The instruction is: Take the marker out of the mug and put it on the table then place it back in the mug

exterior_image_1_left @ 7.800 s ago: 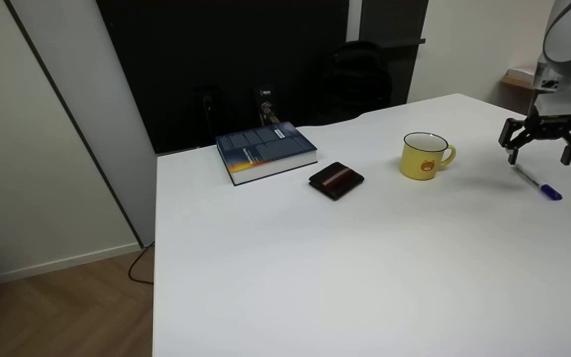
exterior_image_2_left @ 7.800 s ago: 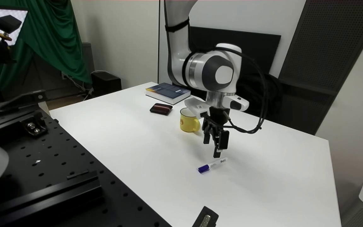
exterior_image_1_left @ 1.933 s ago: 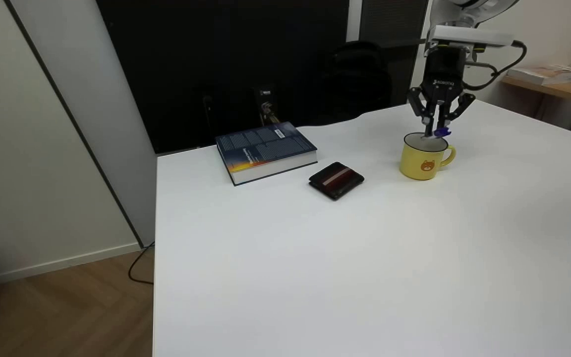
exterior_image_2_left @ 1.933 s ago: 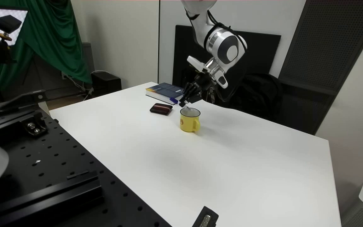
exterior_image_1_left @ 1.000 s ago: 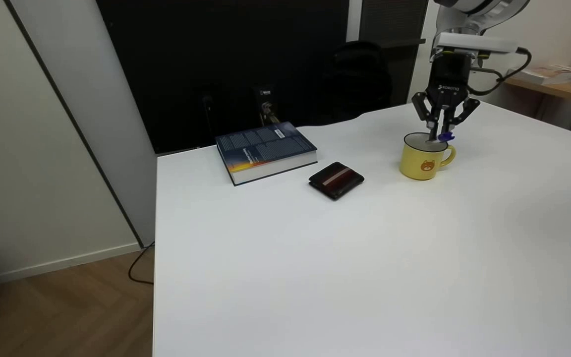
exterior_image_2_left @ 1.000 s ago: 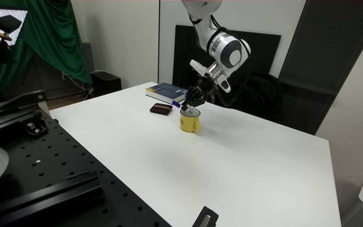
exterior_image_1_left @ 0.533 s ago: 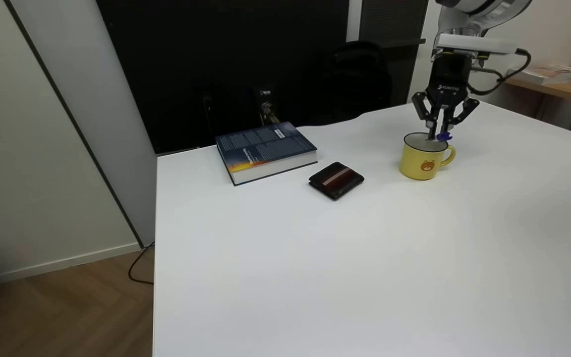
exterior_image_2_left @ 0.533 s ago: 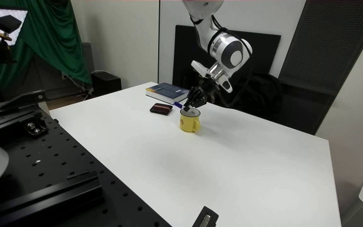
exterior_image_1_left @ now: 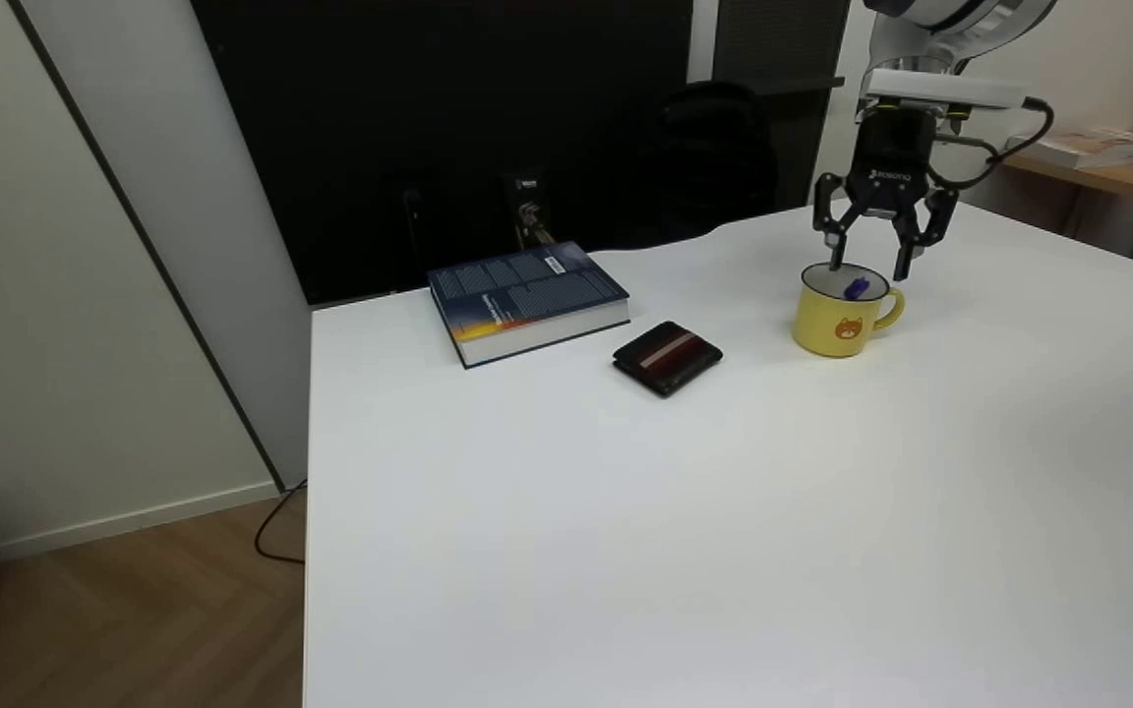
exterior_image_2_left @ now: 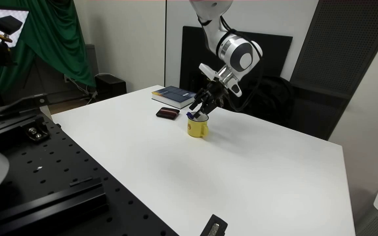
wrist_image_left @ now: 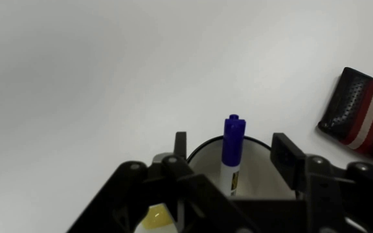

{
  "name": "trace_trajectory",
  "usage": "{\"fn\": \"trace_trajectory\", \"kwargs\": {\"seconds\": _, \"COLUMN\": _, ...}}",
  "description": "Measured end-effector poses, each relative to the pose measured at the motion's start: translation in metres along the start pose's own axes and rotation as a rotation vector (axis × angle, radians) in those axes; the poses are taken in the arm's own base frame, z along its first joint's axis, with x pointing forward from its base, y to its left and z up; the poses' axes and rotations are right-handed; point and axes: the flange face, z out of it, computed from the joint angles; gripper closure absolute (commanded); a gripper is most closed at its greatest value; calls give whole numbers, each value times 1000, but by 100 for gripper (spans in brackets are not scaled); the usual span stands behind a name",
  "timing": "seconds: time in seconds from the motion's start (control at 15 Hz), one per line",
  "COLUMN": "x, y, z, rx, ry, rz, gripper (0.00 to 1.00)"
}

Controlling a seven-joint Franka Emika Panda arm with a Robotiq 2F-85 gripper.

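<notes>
Gripper (exterior_image_1_left: 869,267) is spread apart right over the mug (exterior_image_1_left: 825,324), so it's got no grip on anything: the wrist view shows the marker (wrist_image_left: 233,145) sitting between the two fingers (wrist_image_left: 287,158) with a gap on either side. Can't tell if a fingertip is touching the rim, btw. Marker's in the mug, white body down inside, and it's tilted, with the blue cap (exterior_image_2_left: 189,115) at the left rim in an exterior view. Mug's upright on the table (exterior_image_1_left: 626,551). In both exterior views its handle is on the right and the wallet (exterior_image_1_left: 668,359) lies flat off to its left, apart from it. Then comes the book (exterior_image_1_left: 527,300) on the wallet's far side, also flat, near the table's far edge. Way off far right in an exterior view, past the table, there's part of a wooden surface (exterior_image_1_left: 1117,182).
</notes>
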Motion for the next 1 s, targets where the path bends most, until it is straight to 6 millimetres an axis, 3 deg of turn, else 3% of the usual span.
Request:
{"fn": "trace_trajectory", "kwargs": {"seconds": 0.33, "x": 3, "y": -7, "z": -5, "rx": -29, "ry": 77, "rz": -34, "gripper": 0}}
{"fn": "trace_trajectory", "kwargs": {"seconds": 0.73, "x": 1, "y": -39, "z": -35, "rx": -171, "ry": 355, "rz": -217, "gripper": 0}}
{"fn": "trace_trajectory", "kwargs": {"seconds": 1.0, "x": 5, "y": -43, "z": -44, "rx": -252, "ry": 552, "rz": -359, "gripper": 0}}
